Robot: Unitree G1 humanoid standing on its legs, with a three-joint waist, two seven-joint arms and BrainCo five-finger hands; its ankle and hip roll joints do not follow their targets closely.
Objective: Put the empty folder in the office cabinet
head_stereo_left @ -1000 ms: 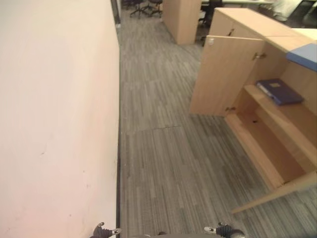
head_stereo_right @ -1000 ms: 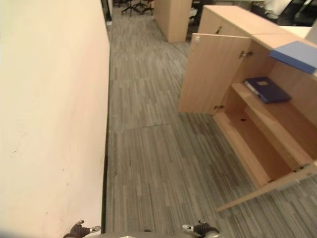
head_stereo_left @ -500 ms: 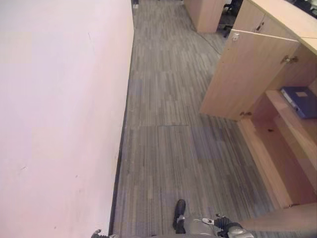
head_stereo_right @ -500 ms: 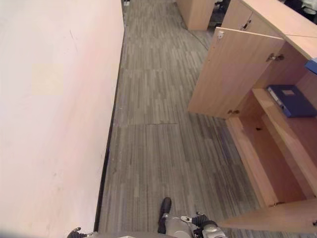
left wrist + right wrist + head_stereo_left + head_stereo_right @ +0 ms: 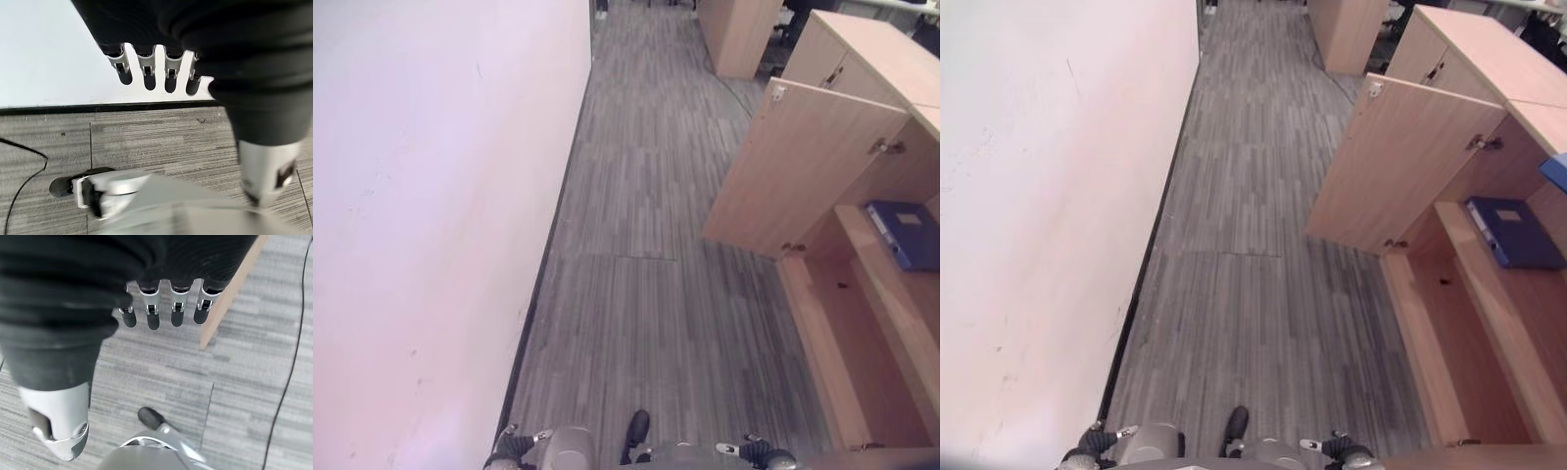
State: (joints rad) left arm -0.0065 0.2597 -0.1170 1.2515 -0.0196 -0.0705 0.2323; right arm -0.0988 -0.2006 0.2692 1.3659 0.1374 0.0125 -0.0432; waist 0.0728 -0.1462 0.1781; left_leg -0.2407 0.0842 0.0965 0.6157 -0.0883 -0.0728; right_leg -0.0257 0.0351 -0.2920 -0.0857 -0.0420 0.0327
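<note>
Off to the robot's right, a dark blue folder [image 5: 1514,231] lies flat on the upper shelf [image 5: 1494,315] of the open office cabinet [image 5: 1489,78], its spine turned toward the open front and a small pale label on its cover. It rests alone on that shelf, untouched by either hand. A second item, lighter blue [image 5: 1555,170], pokes in at the edge on the cabinet's top, too little of it showing to say what it is.

The left hand [image 5: 151,68] hangs beside the white wall [image 5: 421,215], above the grey striped carpet [image 5: 646,294]; its fingers [image 5: 170,77] are straight and side by side, relaxed, holding and touching nothing. The right hand [image 5: 166,303] likewise hangs over the carpet, near the lower edge of a light wood panel [image 5: 230,303]; its fingers [image 5: 153,313] are straight, spread in an even row, and it holds nothing.

One cabinet door [image 5: 798,171] stands swung out across the floor, and the edge of another [image 5: 1469,455] shows low in the head views. One dark blue folder is visible, with two shelf levels inside the cabinet, the lower one [image 5: 1440,362] bare. More wood cabinets [image 5: 739,34] stand farther down the aisle.
</note>
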